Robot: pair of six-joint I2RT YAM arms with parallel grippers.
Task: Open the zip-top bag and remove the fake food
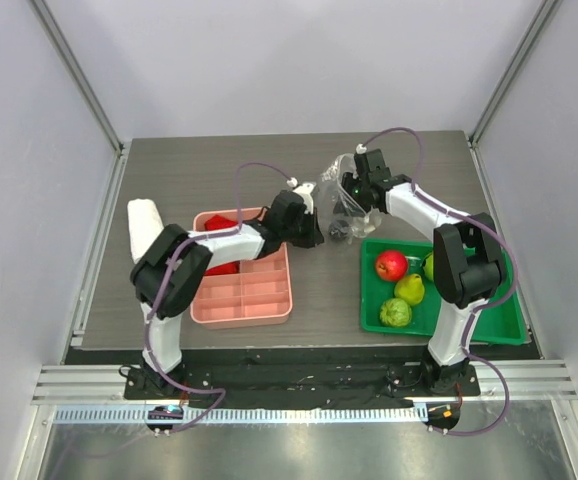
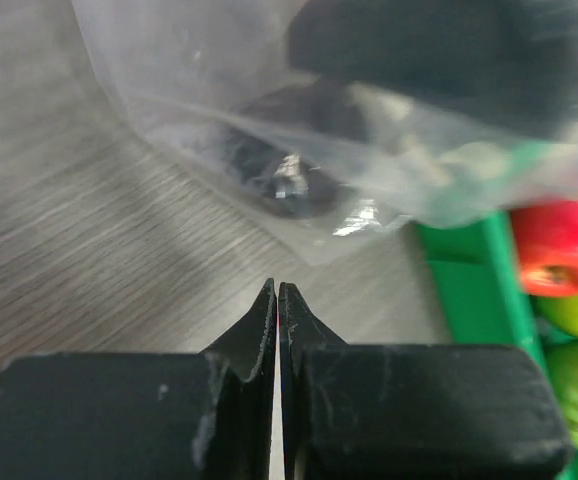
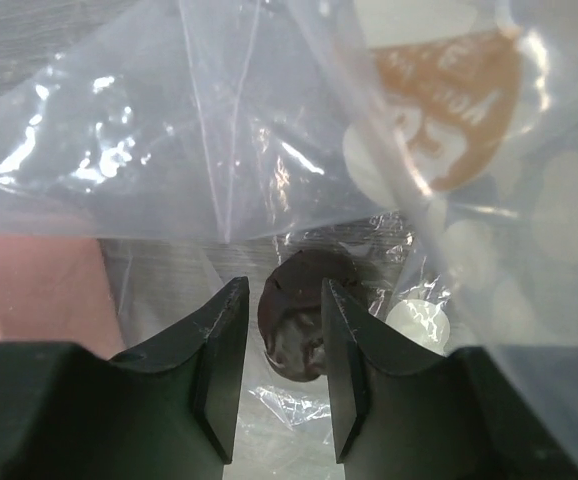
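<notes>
Zip-top bag (image 1: 341,190): raised off the worktop (image 1: 189,170), just beyond the far-left corner of the green tray (image 1: 499,318). One small dark round item (image 3: 294,330) sits inside its lower end.

Fake food: red apple (image 1: 391,265), pear (image 1: 410,289) and bumpy green fruit (image 1: 396,313) all lie in the green tray, outside the bag.

Left pincer (image 2: 277,292): clenched on nothing, jaws tip to tip, just short of the bag's lower edge on the side away from the green tray.

Right pincer (image 3: 283,284): released, jaws apart. Clear film lies across its view, with the dark item visible through the gap.

Pink divided tray (image 1: 244,290): left of the green tray, well apart.
</notes>
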